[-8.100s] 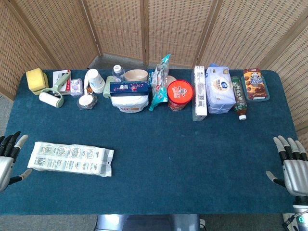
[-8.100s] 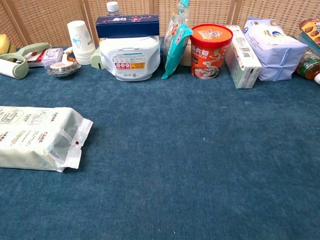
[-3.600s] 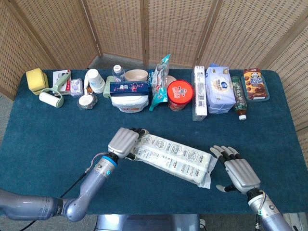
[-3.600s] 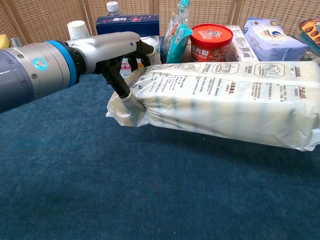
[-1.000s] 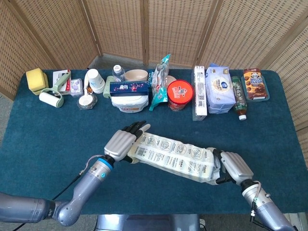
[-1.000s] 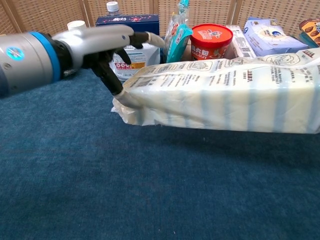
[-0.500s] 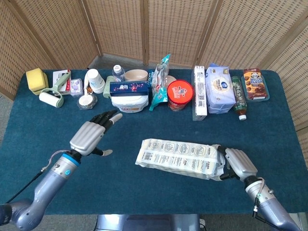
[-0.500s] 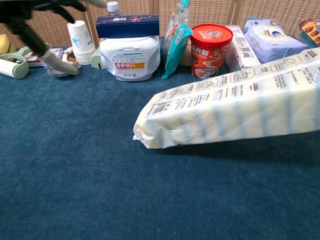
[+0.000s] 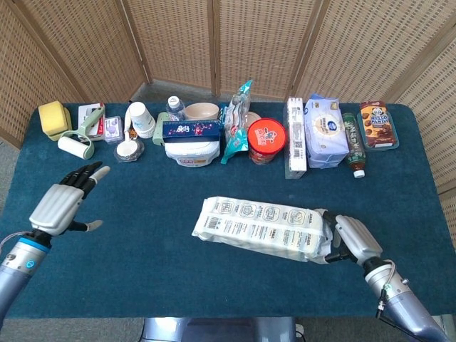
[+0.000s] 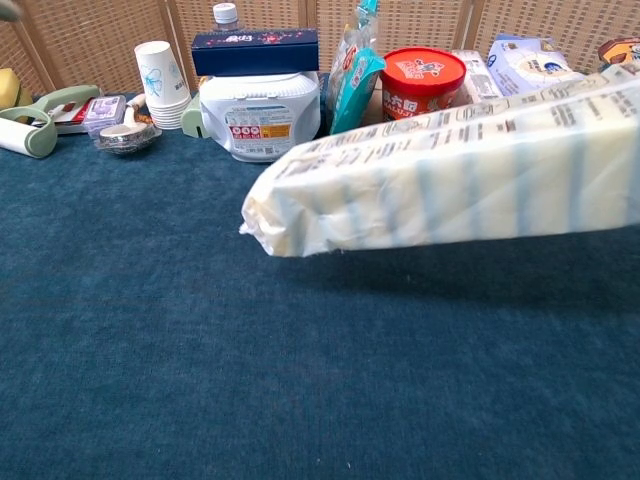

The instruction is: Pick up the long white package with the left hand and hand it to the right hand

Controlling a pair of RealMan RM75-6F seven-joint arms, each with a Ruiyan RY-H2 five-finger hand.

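- Only the head view shows both hands; the chest view shows just a pale sliver at its top left corner, too small to identify.
- Right hand [image 9: 350,241] grips the right end of the long white package [image 9: 258,227], its fingers [image 9: 329,246] wrapped around the crinkled end, so that end is partly covered.
- Seen from the chest, the package [image 10: 450,170] hangs off the tabletop [image 10: 300,380] with a shadow beneath it, its free end toward the left, and its right part is cut off by the frame edge.
- Its print is too small to read.
- Left hand [image 9: 63,203] sits well apart at the left side of the tabletop [image 9: 214,285], fingers [image 9: 87,173] spread and holding nothing; its arm is cut off at the lower left corner.
- Along the far edge stand a red cup [image 9: 266,140], a stack of paper cups [image 9: 141,119], a white tub [image 10: 260,115] with a dark blue box [image 10: 255,50] on top, a teal bag [image 10: 352,85], a lint roller [image 9: 75,146] and a green bottle [image 9: 353,146].
- From the chest, the package hides part of the items at the far right.
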